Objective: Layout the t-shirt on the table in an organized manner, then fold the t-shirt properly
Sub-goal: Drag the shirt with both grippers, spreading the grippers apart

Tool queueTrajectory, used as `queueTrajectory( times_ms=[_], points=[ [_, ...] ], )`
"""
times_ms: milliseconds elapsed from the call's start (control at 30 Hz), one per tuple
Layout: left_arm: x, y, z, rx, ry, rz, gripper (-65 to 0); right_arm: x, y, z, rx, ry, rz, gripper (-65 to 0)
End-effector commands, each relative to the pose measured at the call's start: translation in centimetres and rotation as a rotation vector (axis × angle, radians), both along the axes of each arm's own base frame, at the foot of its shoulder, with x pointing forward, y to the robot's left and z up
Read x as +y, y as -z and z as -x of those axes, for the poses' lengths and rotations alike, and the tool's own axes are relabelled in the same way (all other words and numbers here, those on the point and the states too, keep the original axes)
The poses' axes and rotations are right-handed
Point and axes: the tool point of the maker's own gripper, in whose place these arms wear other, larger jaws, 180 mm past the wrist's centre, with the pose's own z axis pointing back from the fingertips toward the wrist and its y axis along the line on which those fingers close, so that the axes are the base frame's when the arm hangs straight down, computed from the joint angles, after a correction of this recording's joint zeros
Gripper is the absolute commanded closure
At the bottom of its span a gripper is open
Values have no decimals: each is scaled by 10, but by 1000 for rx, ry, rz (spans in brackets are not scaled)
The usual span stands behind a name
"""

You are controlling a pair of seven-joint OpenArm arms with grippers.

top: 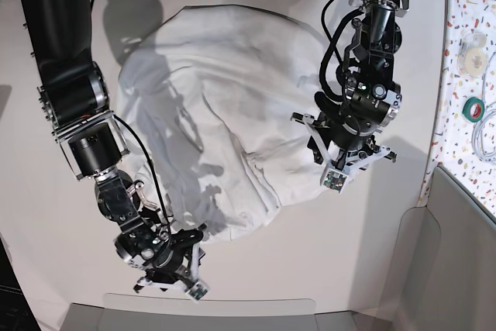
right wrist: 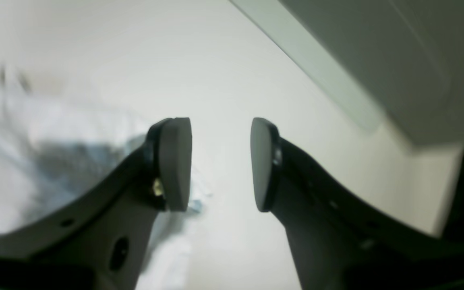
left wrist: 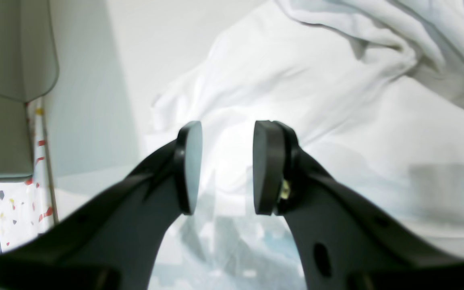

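Both arms reach down beside the t-shirt (top: 217,122), left fingers (left wrist: 266,167) and right fingers (right wrist: 175,163) parted, empty.

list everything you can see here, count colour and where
t-shirt: one, white, crumpled in a heap mid-table between the arms
table: one, off-white, under the shirt
speckled panel: one, white with coloured flecks, along the base view's right edge
tape rolls: two pale ones near the panel's top, one green one lower down
cable: one, white, looped on the panel
grey bins: two, pale grey, one at the base view's bottom right, one along the bottom edge
left gripper: one, black, open, over the shirt's edge, empty
right gripper: one, black, open, over bare table beside the shirt, empty
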Motion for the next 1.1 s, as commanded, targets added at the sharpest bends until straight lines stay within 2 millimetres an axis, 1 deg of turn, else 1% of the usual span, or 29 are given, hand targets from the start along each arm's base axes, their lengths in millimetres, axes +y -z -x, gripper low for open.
queueTrajectory(
  times_ms=[0,100,133,233,367,433,533,633,700,767,867,933,1033,1067],
  points=[
    [1,-12,-5,-43,-1,0,-212,7,-19,-6,-37,-70,17,-233],
    [2,-8,-2,-34,-1,-1,-212,13,-9,7,6,-204,74,-233],
    [2,-7,-2,-32,-1,-1,-212,15,-8,10,11,-232,75,-233],
    [1,-4,1,-23,1,-1,-212,14,-1,12,6,-283,125,-233],
    [1,0,4,-14,3,-1,-212,9,9,13,12,-291,143,-233],
    [1,0,4,-14,1,-1,-212,10,10,14,12,-298,140,-233],
    [3,-1,3,-14,-3,-1,-212,14,16,23,53,-348,145,-233],
    [3,0,4,-13,-4,-1,-212,15,23,27,66,-349,142,-233],
    [3,0,4,-13,-4,-1,-212,18,23,30,61,-363,140,-234],
    [3,0,4,-11,-4,-1,-212,18,34,37,79,-366,136,-234],
    [3,3,7,-2,-4,-1,-212,19,44,43,99,-368,132,-235],
    [3,3,6,-4,-3,-1,-212,27,51,48,112,-380,122,-235],
    [2,4,7,-3,-3,0,-212,30,51,49,111,-381,114,-235],
    [1,4,7,-3,0,1,-212,30,49,46,99,-367,111,-235]
  ],
)
